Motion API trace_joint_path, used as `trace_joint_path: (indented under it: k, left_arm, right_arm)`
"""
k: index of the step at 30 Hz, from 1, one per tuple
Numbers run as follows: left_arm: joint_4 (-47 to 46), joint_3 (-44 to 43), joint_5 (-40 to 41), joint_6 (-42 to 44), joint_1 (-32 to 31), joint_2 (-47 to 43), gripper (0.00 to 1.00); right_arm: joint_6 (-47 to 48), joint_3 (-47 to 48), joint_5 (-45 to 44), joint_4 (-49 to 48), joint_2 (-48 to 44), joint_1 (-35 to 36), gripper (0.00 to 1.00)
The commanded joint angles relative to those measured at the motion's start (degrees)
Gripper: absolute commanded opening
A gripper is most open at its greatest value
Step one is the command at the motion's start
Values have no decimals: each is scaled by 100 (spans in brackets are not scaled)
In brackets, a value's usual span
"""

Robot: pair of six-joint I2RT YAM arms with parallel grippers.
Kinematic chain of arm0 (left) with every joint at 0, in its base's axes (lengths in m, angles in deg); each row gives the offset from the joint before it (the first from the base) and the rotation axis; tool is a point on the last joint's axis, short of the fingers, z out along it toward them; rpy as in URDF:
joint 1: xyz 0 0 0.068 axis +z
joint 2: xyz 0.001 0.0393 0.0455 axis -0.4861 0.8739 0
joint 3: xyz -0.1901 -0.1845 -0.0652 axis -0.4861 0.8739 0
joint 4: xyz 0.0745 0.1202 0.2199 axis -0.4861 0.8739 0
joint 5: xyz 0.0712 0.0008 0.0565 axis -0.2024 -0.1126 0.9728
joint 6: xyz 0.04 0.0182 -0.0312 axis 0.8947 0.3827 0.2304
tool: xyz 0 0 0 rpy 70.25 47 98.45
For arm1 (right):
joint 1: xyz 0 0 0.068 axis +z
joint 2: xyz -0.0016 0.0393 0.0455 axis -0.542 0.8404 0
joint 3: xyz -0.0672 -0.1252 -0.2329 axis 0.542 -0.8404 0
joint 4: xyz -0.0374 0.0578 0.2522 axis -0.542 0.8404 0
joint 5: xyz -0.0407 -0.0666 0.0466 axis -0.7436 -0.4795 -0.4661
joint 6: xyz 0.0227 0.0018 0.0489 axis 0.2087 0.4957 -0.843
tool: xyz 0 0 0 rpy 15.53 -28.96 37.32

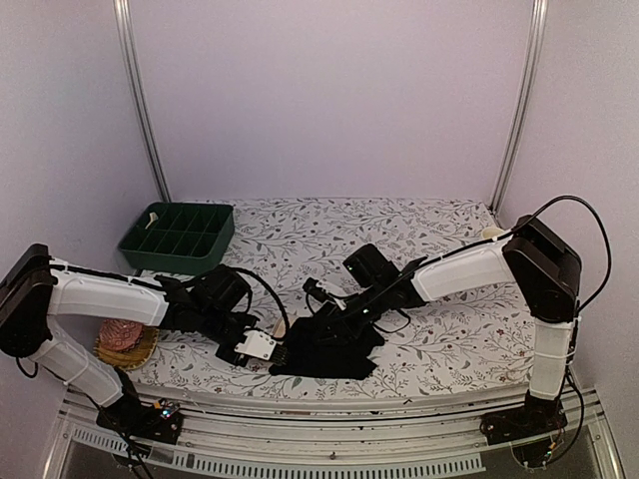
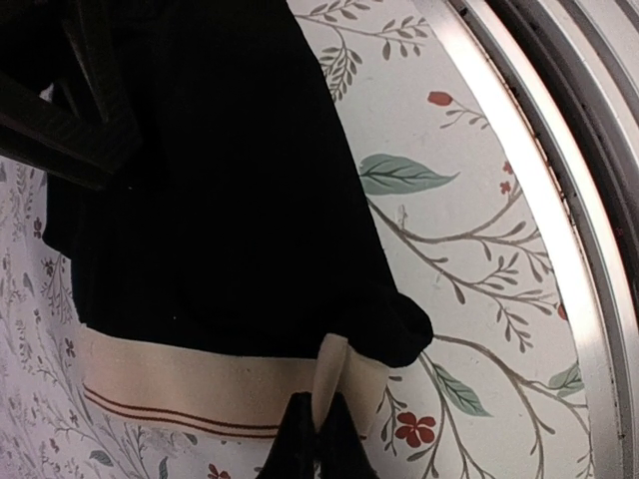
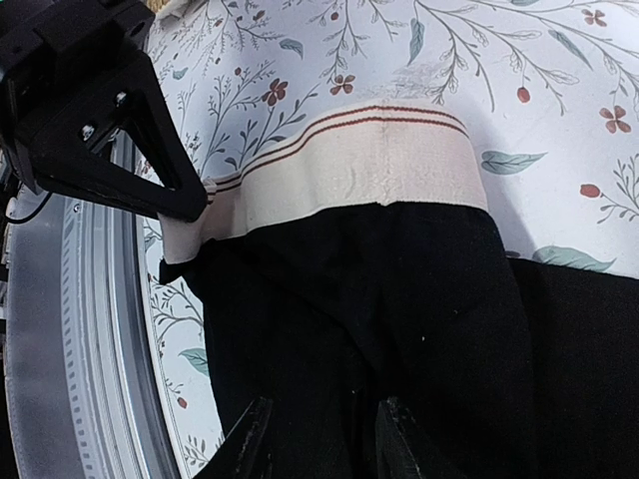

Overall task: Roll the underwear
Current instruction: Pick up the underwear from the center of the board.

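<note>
A black underwear (image 1: 329,351) with a cream waistband lies flat on the floral table near the front edge. My left gripper (image 2: 318,434) is shut on a pinched-up fold of the cream waistband (image 2: 180,384) at its corner, next to the black leg edge. It also shows in the top view (image 1: 270,346) and in the right wrist view (image 3: 190,205). My right gripper (image 3: 319,439) is open, its two fingers spread over the black fabric (image 3: 399,299), with the waistband (image 3: 369,160) beyond them. In the top view it (image 1: 337,317) sits over the garment's far side.
A dark green compartment tray (image 1: 180,238) stands at the back left. A pink knitted ball (image 1: 122,333) sits in a small basket at the front left. The table's metal front rail (image 2: 539,150) runs close beside the garment.
</note>
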Motion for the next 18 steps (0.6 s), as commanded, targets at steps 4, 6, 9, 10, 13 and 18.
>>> trace_joint_path:
  k: [4,6,9,10,13,18]
  left_arm:
    - [-47,-85,-58,-67,-52,59,0]
    - [-45,-85,-66,-63,-59,56,0]
    - [-44,-94,-76,-63,-50,71,0]
    - [-44,-98,-84,-63,-52,78,0]
    - [-51,-86,-61,-74,-49,119,0]
    - [-77,-85,-19,-87,-38,160,0]
  right_arm:
    - [-66,95,-293,190,152,37,35]
    - [-21,107,-323,285,296,32,35]
    - [7,354,-288,309,415,39,30]
    - [15,358,-279,281,415,42,28]
    - [57,347,-285,197,335,46,24]
    - [114,231,-364,34,27,80,24]
